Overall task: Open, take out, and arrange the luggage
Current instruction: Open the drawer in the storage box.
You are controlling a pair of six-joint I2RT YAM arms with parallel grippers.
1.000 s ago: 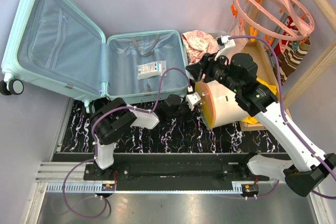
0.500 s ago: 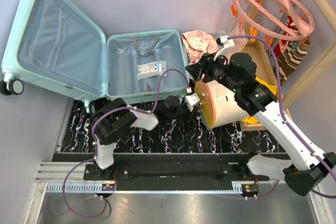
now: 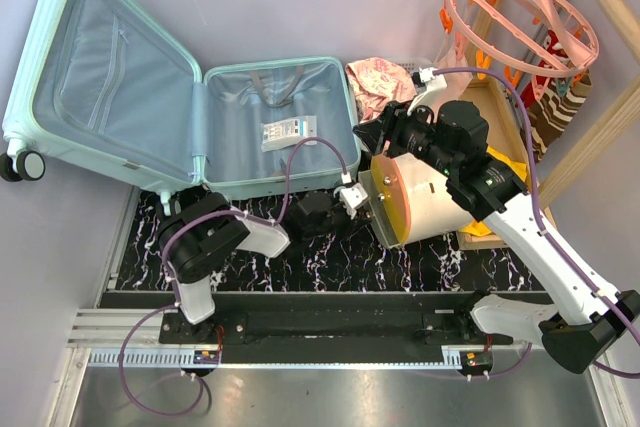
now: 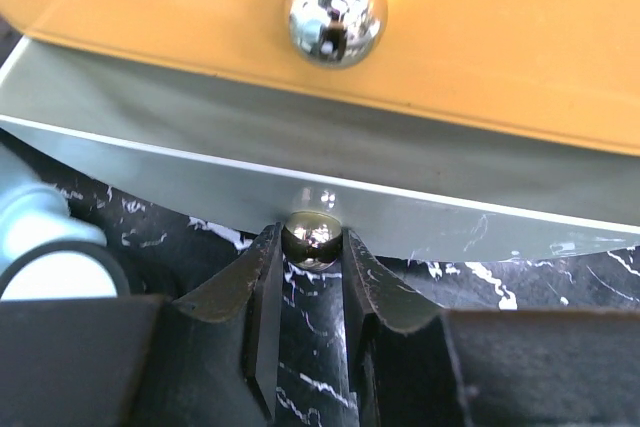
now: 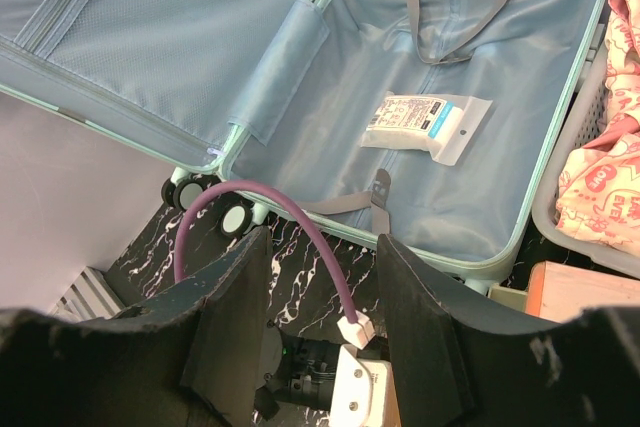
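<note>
On the black marble-patterned table [image 3: 420, 262], the left fingers [image 4: 262, 307] pinch a small chrome ball [image 4: 312, 236] on the front of the small cream chest of drawers, which stands upright. Just beyond, the right fingers [image 5: 235, 327] are partly open and hold nothing. Farthest back, the large pale mint-blue hard-shell suitcase [image 3: 120, 77] lies open at the table's far left, with a small clear labelled packet [image 3: 288, 133] in its right half.
</note>
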